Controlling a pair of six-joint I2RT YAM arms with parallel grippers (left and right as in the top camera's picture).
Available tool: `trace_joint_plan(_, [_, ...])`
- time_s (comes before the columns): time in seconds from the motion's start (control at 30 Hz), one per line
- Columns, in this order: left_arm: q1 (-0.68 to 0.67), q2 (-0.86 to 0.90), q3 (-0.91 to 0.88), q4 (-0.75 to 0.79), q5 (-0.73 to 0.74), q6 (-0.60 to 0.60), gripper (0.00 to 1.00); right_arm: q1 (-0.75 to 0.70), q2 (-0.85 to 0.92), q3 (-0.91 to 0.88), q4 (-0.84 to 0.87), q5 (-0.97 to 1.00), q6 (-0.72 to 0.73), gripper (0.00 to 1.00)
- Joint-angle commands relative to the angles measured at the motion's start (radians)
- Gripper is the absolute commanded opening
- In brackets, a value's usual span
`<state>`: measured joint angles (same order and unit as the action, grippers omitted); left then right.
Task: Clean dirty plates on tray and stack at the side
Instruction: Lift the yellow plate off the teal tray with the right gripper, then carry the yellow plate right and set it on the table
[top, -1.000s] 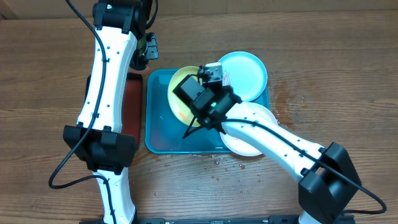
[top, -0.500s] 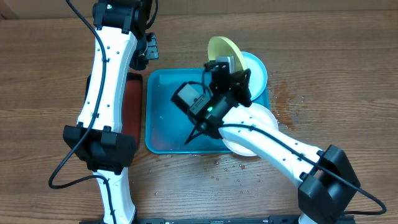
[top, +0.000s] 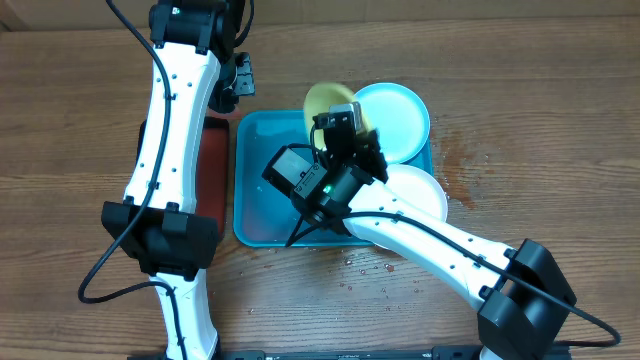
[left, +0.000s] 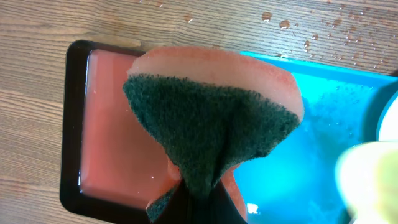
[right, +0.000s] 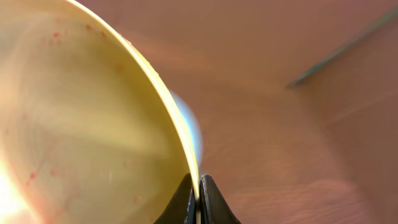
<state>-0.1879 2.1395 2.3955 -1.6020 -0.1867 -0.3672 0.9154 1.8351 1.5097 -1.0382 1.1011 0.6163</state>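
R gripper (right: 198, 186) clamped on rim of 1 yellow plate (top: 325, 100); plate tilted above tray (top: 255, 205) far edge. L gripper (left: 198, 202), pinching sponge (left: 211, 118), sits left of plate by far-left corner. Sponge likely must travel right.

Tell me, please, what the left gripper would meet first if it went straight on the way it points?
Probably the red tray, near its edge beside the turquoise tray; the sponge in its fingers hides the exact spot.
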Motion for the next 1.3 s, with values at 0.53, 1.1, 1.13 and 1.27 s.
trace_joint_plan(0.53, [0.000, -0.015, 0.019, -0.013, 0.008, -0.003, 0.04, -0.719, -0.169, 0.023, 0.112, -1.534, -0.232, 0.04])
trace_joint_plan(1.1, [-0.001, -0.015, 0.019, -0.005, 0.023, -0.003, 0.04, -1.292, -0.150, -0.270, 0.151, -1.258, -0.220, 0.04])
trace_joint_plan(1.13, [-0.001, -0.015, 0.019, -0.005, 0.023, -0.003, 0.04, -1.295, -0.150, -0.303, 0.183, -1.258, -0.220, 0.04])
trace_joint_plan(1.27, [-0.001, -0.015, 0.019, -0.006, 0.023, -0.003, 0.04, -1.295, -0.148, -0.421, 0.330, -1.257, -0.220, 0.04])
